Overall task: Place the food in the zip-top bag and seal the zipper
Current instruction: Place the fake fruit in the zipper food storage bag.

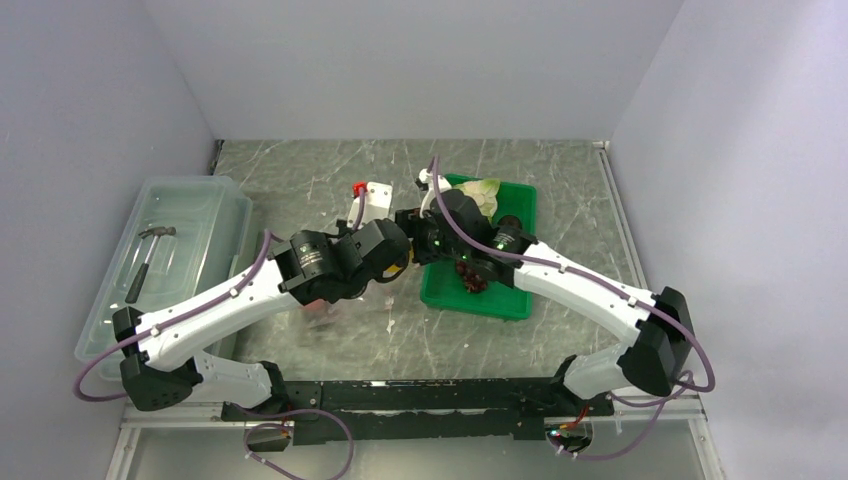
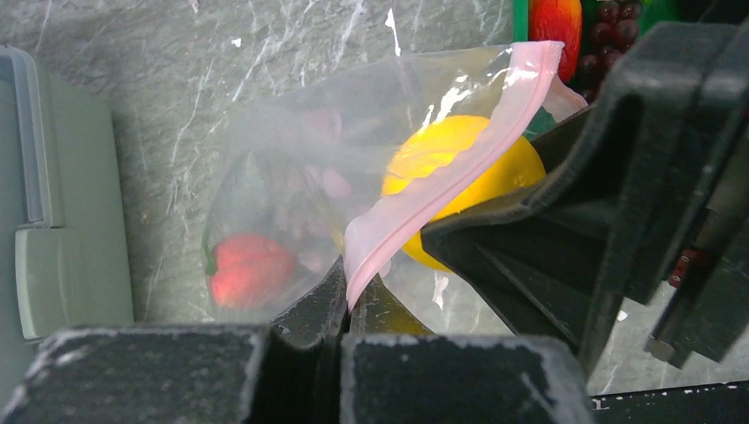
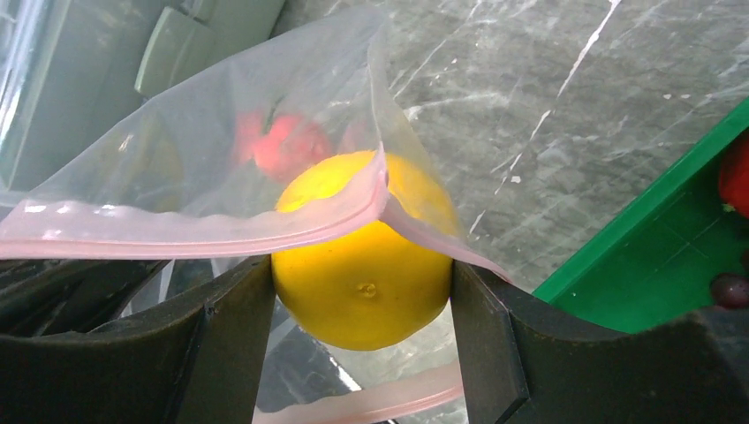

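My left pincer [image 2: 346,296] is pressed tight on the pink strip [image 2: 450,168] of the clear bag [image 2: 291,150]. My right pincer [image 3: 362,291] pinches the yellow fruit [image 3: 358,265] right at the bag's mouth, half inside. A red piece [image 2: 247,269] lies in the bag. The bag sits near the middle of the worktop [image 1: 560,170], just beside the left edge of the green tray [image 1: 520,215].

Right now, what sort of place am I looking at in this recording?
Probably a robot test cell, not a kitchen: plain pale wall panels box in a grey marble-patterned tabletop, two white robot arms are bolted at its near edge, and a green plastic tray holds toy food.
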Robot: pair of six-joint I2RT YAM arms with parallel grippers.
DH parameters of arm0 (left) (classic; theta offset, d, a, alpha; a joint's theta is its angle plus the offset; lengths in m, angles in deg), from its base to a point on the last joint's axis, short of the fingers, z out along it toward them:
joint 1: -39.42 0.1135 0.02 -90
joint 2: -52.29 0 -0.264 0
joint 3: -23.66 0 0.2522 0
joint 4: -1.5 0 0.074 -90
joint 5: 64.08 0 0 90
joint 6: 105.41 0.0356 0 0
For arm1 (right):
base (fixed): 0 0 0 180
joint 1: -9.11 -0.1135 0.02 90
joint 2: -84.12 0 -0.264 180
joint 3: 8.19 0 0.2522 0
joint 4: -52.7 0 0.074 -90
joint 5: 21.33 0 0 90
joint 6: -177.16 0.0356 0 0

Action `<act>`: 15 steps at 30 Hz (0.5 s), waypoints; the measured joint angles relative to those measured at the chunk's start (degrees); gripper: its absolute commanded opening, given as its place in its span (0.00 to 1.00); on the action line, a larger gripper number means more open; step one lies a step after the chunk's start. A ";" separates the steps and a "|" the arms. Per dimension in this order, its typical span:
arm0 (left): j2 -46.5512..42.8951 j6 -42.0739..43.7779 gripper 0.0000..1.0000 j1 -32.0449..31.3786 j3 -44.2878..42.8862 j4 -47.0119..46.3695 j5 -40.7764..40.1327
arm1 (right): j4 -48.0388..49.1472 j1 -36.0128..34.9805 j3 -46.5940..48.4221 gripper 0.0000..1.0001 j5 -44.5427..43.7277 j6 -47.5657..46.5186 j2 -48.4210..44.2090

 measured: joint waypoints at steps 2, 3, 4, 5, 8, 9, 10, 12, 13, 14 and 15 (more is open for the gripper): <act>-0.15 0.00 0.00 0.00 -0.09 0.02 0.20 | 0.07 -0.26 0.55 0.55 -1.25 0.11 0.76; -0.15 0.00 0.00 0.00 -0.11 0.02 0.26 | 0.09 -0.31 0.68 0.59 -1.70 0.17 0.96; -0.17 0.02 0.00 0.00 -0.11 0.02 0.42 | 0.13 -0.37 0.81 0.63 -2.10 0.22 1.14; -0.17 0.00 0.00 0.00 -0.11 0.02 0.48 | 0.13 -0.37 0.87 0.66 -2.34 0.31 1.22; -0.17 0.00 0.00 0.00 -0.13 0.02 0.57 | 0.35 -0.37 1.07 0.74 -2.75 0.68 1.27; -0.17 0.00 0.00 0.00 -0.13 0.04 0.57 | 0.57 -0.39 1.09 0.75 -2.84 0.79 1.27; -0.20 0.00 0.00 0.00 -0.13 0.04 0.57 | 0.57 -0.42 1.18 0.76 -2.91 0.87 1.27; -0.22 0.00 0.00 0.00 -0.13 0.04 0.55 | 0.76 -0.44 1.29 0.80 -2.93 0.98 1.27; -0.24 0.00 0.00 0.00 -0.13 0.04 0.55 | 0.92 -0.44 1.29 0.81 -2.97 1.03 1.27; -0.31 0.00 0.00 0.00 -0.13 0.04 0.55 | 1.03 -0.44 1.29 0.82 -3.10 1.03 1.22; -0.35 0.00 0.00 0.00 -0.13 0.07 0.55 | 1.03 -0.44 1.29 0.83 -3.21 1.05 1.20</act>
